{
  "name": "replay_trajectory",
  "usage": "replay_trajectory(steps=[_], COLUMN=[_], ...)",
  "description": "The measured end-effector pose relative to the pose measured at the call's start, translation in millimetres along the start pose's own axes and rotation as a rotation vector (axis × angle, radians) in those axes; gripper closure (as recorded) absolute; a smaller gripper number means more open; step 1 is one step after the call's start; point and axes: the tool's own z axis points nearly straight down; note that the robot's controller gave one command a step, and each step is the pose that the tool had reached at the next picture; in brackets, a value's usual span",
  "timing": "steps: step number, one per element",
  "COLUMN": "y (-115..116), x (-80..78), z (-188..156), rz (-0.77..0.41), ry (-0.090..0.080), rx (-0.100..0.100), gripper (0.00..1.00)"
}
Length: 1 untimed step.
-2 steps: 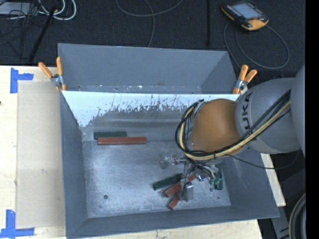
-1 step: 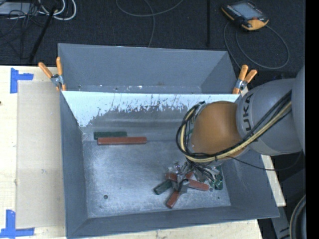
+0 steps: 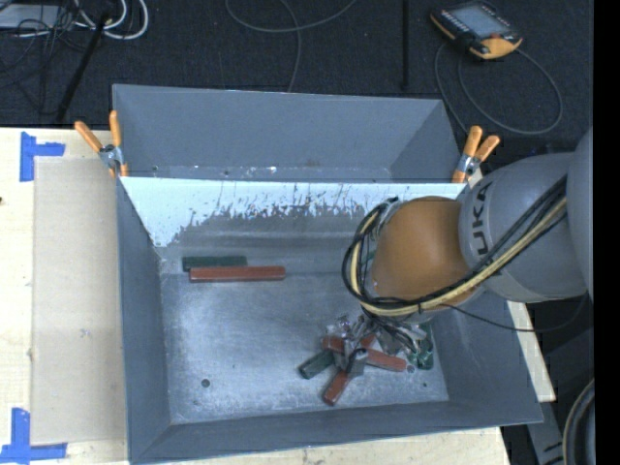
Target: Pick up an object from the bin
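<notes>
At the lower right of the bin's floor, my gripper (image 3: 386, 339) is down among a small heap (image 3: 354, 361) of short sticks, and from this angle I cannot tell whether it is wide or narrow, nor whether it grips anything. My orange cover (image 3: 418, 248) and the looped cables (image 3: 359, 260) beside it hide most of what lies beneath my wrist. Nearest to me, a red-brown piece (image 3: 387, 362) lies just below and touching the tangle, with a small green thing (image 3: 424, 359) close on its right. A dark green stick (image 3: 315, 364) pokes out of the heap toward the left, and a red-brown stick (image 3: 336, 388) slants down from it toward the lower edge of the floor. The pieces cross one another, so I cannot say which one sits directly under me. Well apart, toward the upper left of the floor, two longer bars lie side by side at the foot of the back wall: a red-brown bar (image 3: 238, 273) and, just above it, a shorter dark green bar (image 3: 214, 262). The bin (image 3: 291, 143) rises behind them with its sloped grey walls.
</notes>
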Motion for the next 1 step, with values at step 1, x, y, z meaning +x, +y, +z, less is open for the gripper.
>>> replay_trajectory(steps=[1], y=[0.4], x=[1.4], z=[-3.3], rz=[0.000], ry=[0.005], rx=[-0.001], gripper=[1.00])
